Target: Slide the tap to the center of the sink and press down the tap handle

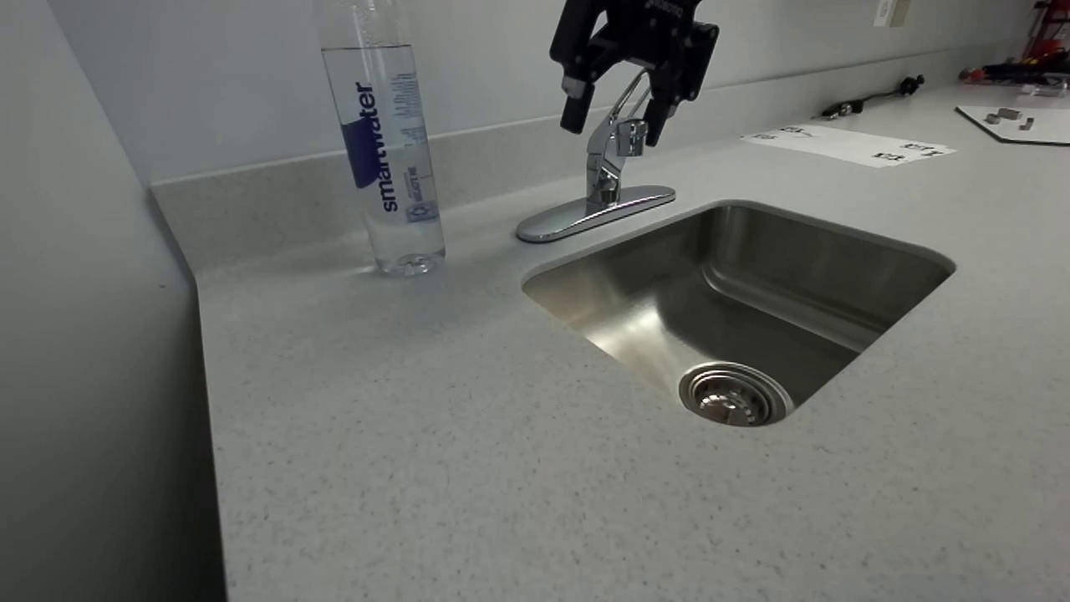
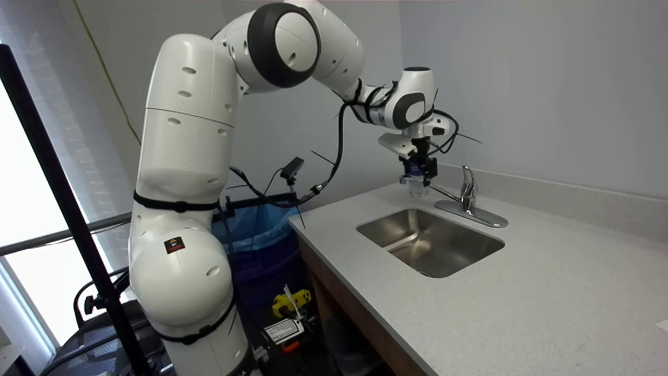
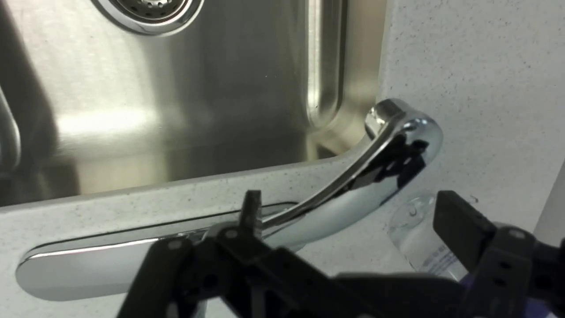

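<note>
My Robotiq gripper hangs from the white Panda arm with its black fingers spread well apart. In the wrist view, the long curved spout of the chrome faucet crosses the gap between them; whether I touch it, I cannot tell. The faucet stands upright on its oval base plate, which lies on the speckled grey counter just beside the stainless-steel sink. The spout points off to one side: its outlet shows at the sink's edge, near a rounded corner, and well apart from the round drain. In an exterior view, the lever handle (the short blade atop the faucet body) points upward. A Smartwater bottle stands on the counter near the base plate; in the wrist view, one of my fingers partly covers it. Printed white sheets lie farther along the counter, and a blue-lined bin sits by the counter's end, near the arm.
</note>
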Robot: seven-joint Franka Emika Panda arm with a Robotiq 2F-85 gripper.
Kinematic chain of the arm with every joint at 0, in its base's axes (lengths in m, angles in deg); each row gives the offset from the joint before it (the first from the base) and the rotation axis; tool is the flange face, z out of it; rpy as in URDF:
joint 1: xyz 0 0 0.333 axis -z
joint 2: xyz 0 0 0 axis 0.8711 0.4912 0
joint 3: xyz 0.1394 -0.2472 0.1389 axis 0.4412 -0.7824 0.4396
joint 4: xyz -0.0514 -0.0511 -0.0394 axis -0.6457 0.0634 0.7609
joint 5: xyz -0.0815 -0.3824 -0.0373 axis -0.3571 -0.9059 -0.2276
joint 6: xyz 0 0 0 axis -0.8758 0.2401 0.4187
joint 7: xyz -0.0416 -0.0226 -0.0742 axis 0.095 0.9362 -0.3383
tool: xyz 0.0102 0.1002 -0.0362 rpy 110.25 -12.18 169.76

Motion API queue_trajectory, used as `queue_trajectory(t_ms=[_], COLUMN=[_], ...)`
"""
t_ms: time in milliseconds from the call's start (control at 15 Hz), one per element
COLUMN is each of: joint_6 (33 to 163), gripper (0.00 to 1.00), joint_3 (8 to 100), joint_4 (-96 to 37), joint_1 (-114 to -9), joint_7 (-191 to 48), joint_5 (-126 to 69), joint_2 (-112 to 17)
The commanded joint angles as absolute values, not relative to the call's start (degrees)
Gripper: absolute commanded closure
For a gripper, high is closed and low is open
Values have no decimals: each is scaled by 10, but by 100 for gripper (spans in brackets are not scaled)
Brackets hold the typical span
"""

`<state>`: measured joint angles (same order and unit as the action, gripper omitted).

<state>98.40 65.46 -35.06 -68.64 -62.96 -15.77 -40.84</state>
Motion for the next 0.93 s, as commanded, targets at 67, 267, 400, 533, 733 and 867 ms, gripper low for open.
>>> queue_trajectory(t_ms=[67,267,400,533,733,867], joint_6=[962,950,949,947,940,936], gripper=[0,0,0,0,0,0], joint_3=[648,634,628,621,606,594], joint_4=[-370,-379,-381,-385,-389,-392], joint_1=[-683,-680,-678,-677,-675,-672], joint_7=[-646,-638,-634,-628,-615,-602], joint_5=[-158,-168,-171,-175,-184,-191], joint_2=[-418,-422,-426,-430,-435,-439])
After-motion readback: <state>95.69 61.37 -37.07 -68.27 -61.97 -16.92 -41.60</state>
